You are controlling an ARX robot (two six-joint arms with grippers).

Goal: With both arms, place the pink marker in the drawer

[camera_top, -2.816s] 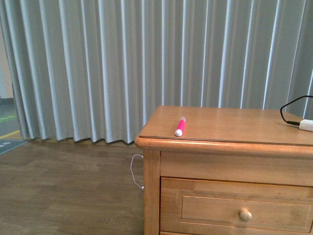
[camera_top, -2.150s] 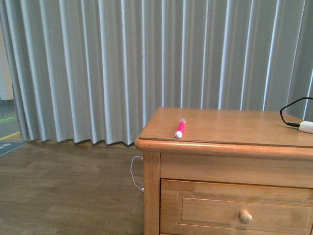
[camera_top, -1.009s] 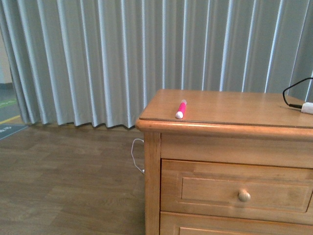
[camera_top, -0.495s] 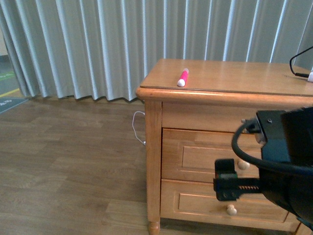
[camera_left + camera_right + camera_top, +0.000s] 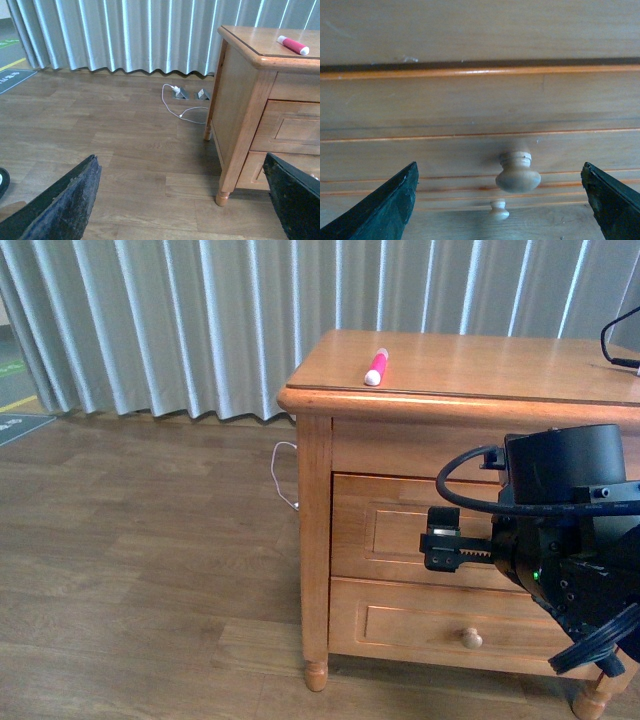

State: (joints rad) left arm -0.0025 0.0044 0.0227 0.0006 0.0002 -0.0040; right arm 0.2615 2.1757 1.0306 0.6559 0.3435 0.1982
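Two sets of jaws stand spread wide and empty: those of the right arm (image 5: 565, 530) frame the round knob (image 5: 518, 172) of the shut top drawer (image 5: 400, 530) without touching it, while those of the left arm hang above the floor (image 5: 125, 150) beside the cabinet (image 5: 240, 115). The pink marker (image 5: 377, 367) lies on the cabinet's top surface, near the front edge toward its left corner, well apart from both arms. The knob is small and rounded, so jaws closing too shallow or off-centre would likely slip off — and a jerky pull could roll the marker over that near edge.
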